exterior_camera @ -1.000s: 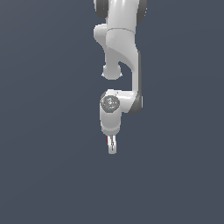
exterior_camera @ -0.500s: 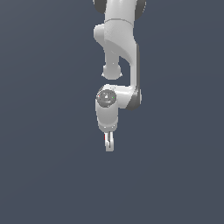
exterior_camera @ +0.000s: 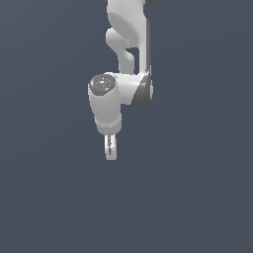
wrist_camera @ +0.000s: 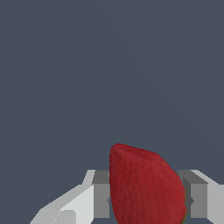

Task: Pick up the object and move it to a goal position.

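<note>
Jaws clamp the red strawberry (wrist_camera: 146, 188) between them, lifted clear.

A red strawberry-like fruit (wrist_camera: 146, 188), its skin finely dimpled and deep crimson, sits pinched between the two grey-padded fingers (wrist_camera: 101, 199) of the white gripper (wrist_camera: 146, 200), its pointed tip aimed away from the wrist camera. A sliver of green shows at its wider end (only just, at the frame's edge). In the exterior view the berry cannot be made out between the gripper's (exterior_camera: 110, 148) closed, downward-pointing fingers, which hang over plain grey-blue ground.
</note>
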You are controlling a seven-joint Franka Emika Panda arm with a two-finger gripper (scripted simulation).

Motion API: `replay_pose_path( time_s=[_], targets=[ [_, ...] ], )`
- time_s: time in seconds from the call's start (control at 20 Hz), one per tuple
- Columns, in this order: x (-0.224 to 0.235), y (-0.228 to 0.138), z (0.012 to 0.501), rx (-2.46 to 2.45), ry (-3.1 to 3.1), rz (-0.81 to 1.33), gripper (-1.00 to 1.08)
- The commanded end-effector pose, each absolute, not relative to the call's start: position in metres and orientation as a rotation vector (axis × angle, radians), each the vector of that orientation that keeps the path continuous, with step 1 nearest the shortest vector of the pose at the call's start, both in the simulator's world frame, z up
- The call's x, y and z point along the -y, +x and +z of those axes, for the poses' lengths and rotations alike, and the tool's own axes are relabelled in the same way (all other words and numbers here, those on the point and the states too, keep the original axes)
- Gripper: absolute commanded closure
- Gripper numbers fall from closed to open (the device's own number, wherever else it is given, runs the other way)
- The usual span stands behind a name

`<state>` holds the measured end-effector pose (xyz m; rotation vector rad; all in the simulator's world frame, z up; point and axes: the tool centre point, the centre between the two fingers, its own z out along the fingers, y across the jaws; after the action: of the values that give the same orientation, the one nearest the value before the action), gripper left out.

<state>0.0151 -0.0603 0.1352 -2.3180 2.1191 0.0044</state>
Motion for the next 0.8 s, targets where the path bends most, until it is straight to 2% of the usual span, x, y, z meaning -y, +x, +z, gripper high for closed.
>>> replay_pose_path(
  time_s=[0.0, 0.75],
  targets=[
    [0.074, 0.012, 0.164, -2.12, -2.317, 0.004, 1.08],
    [0.154, 0.001, 0.332, -2.123, -2.317, 0.001, 1.08]
  ],
)
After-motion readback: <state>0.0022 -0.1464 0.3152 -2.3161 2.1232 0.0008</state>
